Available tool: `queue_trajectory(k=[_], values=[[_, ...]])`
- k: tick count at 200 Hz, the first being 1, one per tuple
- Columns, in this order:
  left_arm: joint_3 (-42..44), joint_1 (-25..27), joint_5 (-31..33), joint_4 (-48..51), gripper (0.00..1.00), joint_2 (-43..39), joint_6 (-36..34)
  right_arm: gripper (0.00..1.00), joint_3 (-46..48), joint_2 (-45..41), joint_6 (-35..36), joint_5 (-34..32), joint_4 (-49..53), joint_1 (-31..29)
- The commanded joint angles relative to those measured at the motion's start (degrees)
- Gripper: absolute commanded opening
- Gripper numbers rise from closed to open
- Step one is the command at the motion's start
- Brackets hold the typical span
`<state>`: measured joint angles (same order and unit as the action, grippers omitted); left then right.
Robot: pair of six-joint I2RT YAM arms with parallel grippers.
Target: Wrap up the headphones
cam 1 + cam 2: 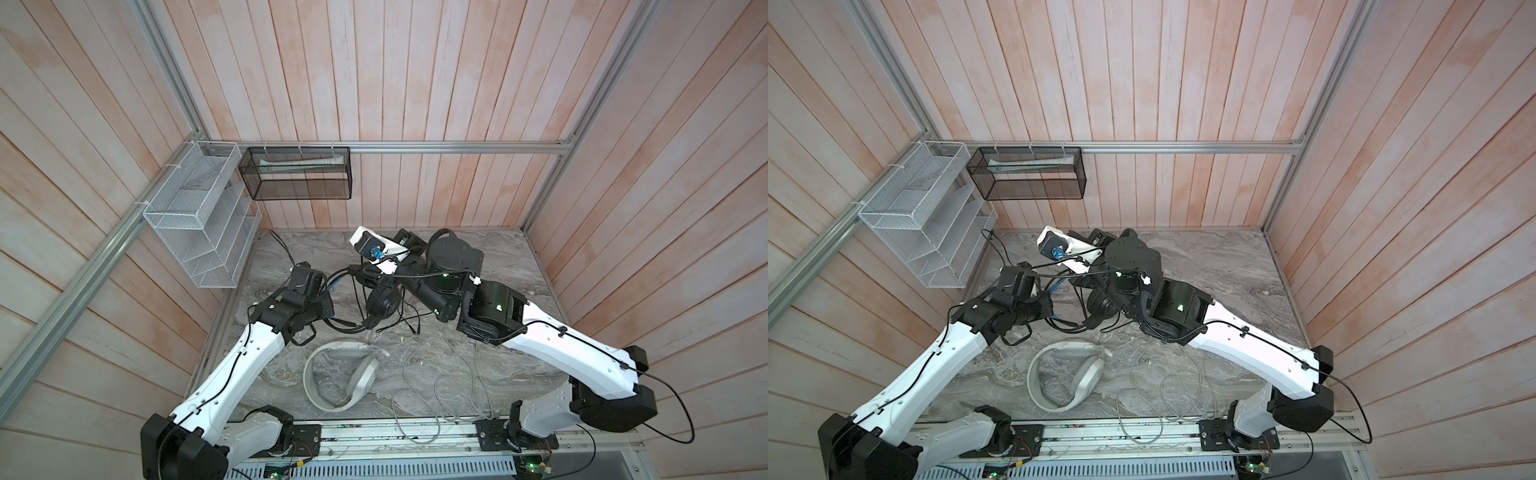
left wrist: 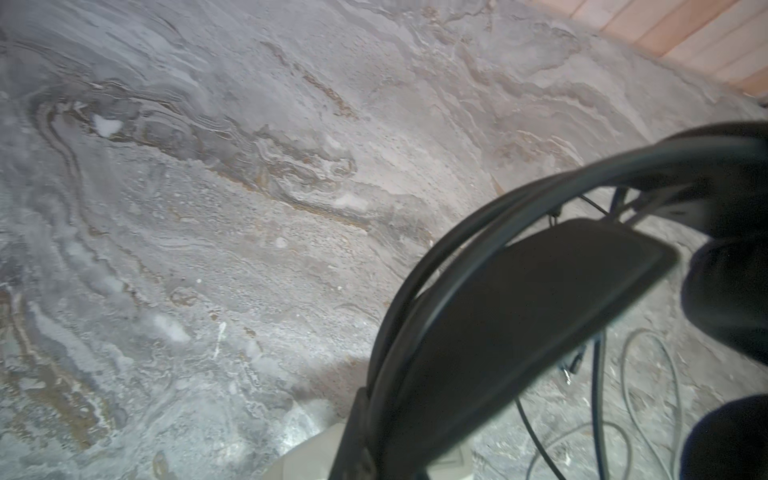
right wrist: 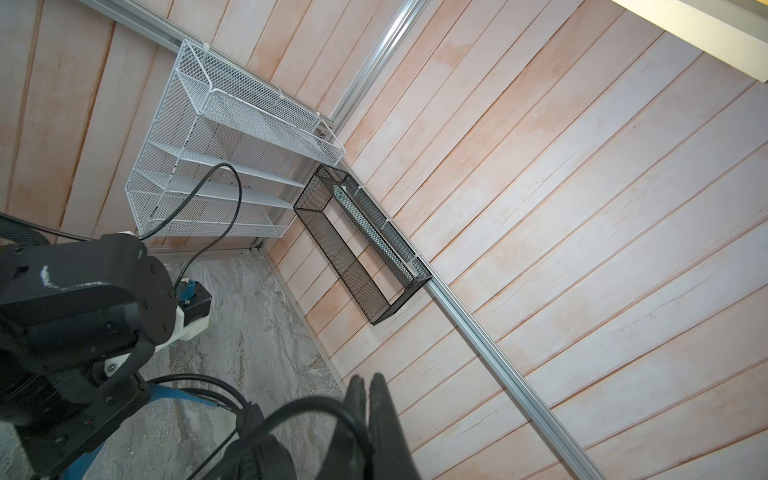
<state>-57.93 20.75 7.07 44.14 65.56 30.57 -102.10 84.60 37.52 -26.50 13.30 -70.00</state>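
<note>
A lab test booth: plank walls (image 1: 415, 83), aluminium rails (image 1: 457, 146), marble-look tabletop (image 1: 519, 257), white mesh rack (image 1: 183, 208)

Black headphones (image 1: 382, 303) sit behind white-grey headphones (image 1: 365, 374) lying flat.

Both top views look steeply down from over the near edge at the table (image 1: 515, 262) and far wall. The left wrist view sits close over the table, with the black headphones (image 2: 415, 291) against the lens. The right wrist view faces the far-left corner, sharing the white rack (image 3: 232, 166) and black basket (image 3: 361, 245) with them.
</note>
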Motion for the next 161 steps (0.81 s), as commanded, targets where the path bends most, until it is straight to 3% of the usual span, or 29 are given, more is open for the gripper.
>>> queue_trajectory(k=[1,30,55,105,161], values=[[1.7,-3.0,4.7,-2.7,0.0,-1.0,-1.8,0.0,-2.0,-1.4,-1.1,2.7,0.9,-2.0],[0.5,-3.0,10.2,-2.2,0.0,0.8,-1.0,0.0,-3.0,-1.7,-1.7,7.6,5.4,-5.2],[-0.4,-3.1,6.2,-5.3,0.0,1.3,0.9,0.0,-3.2,-0.3,-2.2,8.8,8.3,-7.1],[-2.3,-3.1,7.3,-5.6,0.0,5.0,0.9,0.0,-5.0,1.2,-2.1,7.5,10.9,-7.7],[-3.1,-3.4,4.8,-7.1,0.0,6.6,2.0,0.0,-7.8,2.8,-1.7,11.9,15.6,-10.8]])
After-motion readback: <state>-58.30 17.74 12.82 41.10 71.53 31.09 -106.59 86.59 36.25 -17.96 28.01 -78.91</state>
